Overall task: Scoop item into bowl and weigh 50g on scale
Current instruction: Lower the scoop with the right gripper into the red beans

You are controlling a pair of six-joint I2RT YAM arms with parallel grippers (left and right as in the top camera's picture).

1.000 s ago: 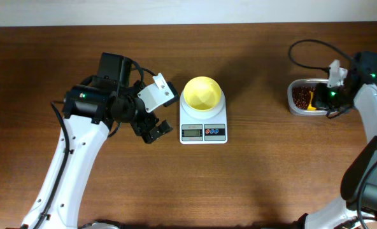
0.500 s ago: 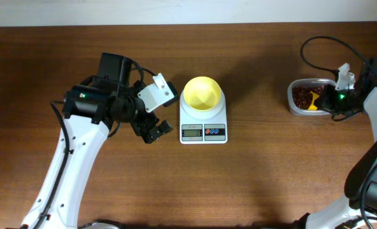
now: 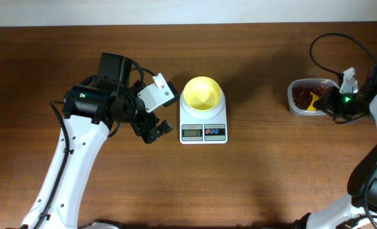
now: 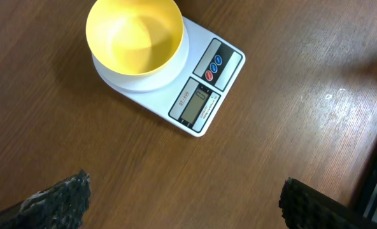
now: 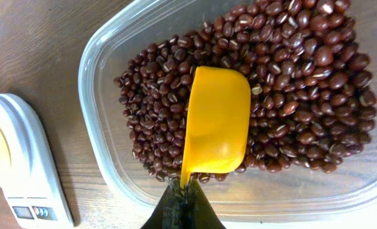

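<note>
**A:** Brown tabletop (image 3: 258, 172), left to right: what's where?

**B:** The left claw (image 3: 155, 131) hangs spread wide, holding nothing. Just right of it the yellow bowl (image 3: 202, 93) sits empty on the scale (image 3: 203, 124).

**A:** And the far side?

**B:** The right claw (image 5: 185, 207) is pinched tight on the scoop (image 5: 217, 121) handle. It has drawn back rightward over the last second. The scoop lies ahead of its tips, on the beans (image 5: 290, 76) in the tub (image 5: 106, 152). It looks unloaded, so I'd say no weighing has begun.
</note>
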